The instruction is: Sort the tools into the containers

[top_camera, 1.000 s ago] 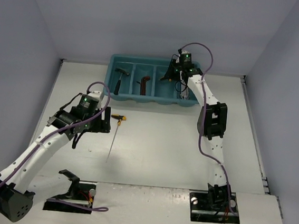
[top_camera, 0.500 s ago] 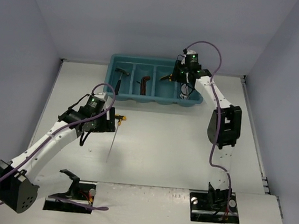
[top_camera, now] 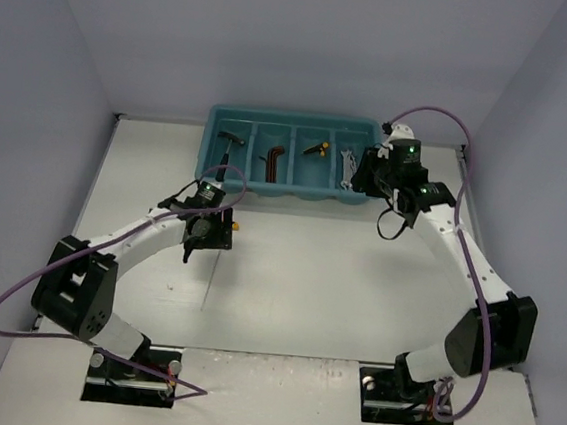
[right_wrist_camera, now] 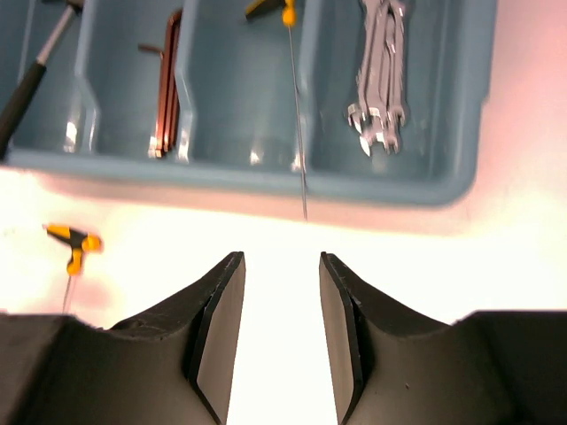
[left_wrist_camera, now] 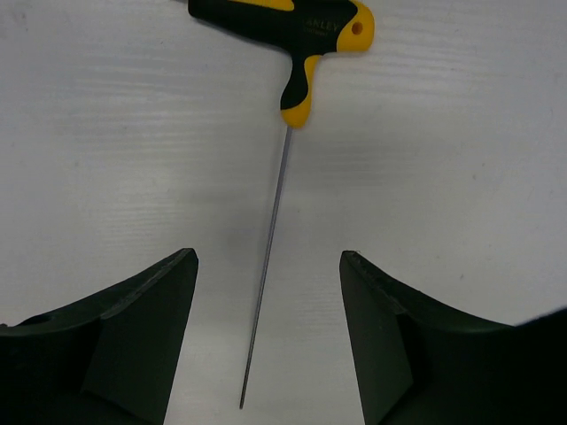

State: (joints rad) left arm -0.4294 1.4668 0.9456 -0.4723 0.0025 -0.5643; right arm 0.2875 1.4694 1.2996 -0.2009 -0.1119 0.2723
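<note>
The teal tray stands at the back and shows in the right wrist view. Left to right it holds a hammer, hex keys, a T-handle driver and wrenches. That driver's shaft sticks out over the front rim. A second T-handle driver lies on the table. My left gripper is open above it, its jaws either side of the thin shaft, the yellow-black handle ahead. My right gripper is open and empty by the tray's right end.
The table is white, with grey walls on three sides. A purple cable loops beside the left arm. The arm bases sit at the near edge.
My right gripper let go of a T-handle driver in the third compartment and drew back to the right. My left arm swung forward and right over the driver on the table.
</note>
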